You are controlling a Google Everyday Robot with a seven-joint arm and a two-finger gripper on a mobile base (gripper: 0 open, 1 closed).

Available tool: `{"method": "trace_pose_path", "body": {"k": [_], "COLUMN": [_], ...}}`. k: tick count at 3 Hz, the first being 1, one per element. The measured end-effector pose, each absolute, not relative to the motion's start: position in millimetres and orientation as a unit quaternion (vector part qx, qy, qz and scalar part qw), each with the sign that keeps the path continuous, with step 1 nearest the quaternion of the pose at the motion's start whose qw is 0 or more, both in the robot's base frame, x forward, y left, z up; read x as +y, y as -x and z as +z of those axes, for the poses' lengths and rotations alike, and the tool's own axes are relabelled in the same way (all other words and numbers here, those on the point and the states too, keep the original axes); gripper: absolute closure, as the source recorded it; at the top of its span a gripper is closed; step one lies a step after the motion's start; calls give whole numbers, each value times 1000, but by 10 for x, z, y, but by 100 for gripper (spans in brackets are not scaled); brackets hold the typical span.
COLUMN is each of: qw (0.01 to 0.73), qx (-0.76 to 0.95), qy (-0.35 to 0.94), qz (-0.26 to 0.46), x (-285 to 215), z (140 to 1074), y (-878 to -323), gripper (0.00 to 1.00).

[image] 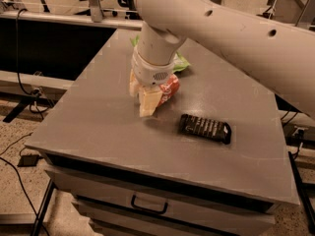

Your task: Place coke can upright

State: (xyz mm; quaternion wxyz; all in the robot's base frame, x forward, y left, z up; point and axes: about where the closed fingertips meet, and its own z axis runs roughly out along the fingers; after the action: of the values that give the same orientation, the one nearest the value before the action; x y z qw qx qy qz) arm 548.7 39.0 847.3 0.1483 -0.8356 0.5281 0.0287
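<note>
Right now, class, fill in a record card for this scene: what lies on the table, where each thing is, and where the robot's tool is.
Surface: grey table with a drawer below
Tool: low over the table's middle, right against the can
Can: red, partly hidden by the tool, seems tipped, not upright
Bag: green, behind the arm
Wrapper: black, flat, apart from the can, nearer the camera

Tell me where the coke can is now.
The coke can is near the middle of the table in the camera view, at the gripper, with the green bag behind it and the black wrapper toward the front edge.
</note>
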Motion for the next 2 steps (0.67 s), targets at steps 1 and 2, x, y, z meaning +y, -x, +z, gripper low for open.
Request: {"method": "trace_pose_path", "body": {"k": [1, 2], "qw": [196, 241], "qx": [518, 533], "qy": [831, 805], "qz": [45, 102], "x": [349, 252], "z": [8802, 9264], "y": [-5429, -5386], "gripper": [100, 100]}}
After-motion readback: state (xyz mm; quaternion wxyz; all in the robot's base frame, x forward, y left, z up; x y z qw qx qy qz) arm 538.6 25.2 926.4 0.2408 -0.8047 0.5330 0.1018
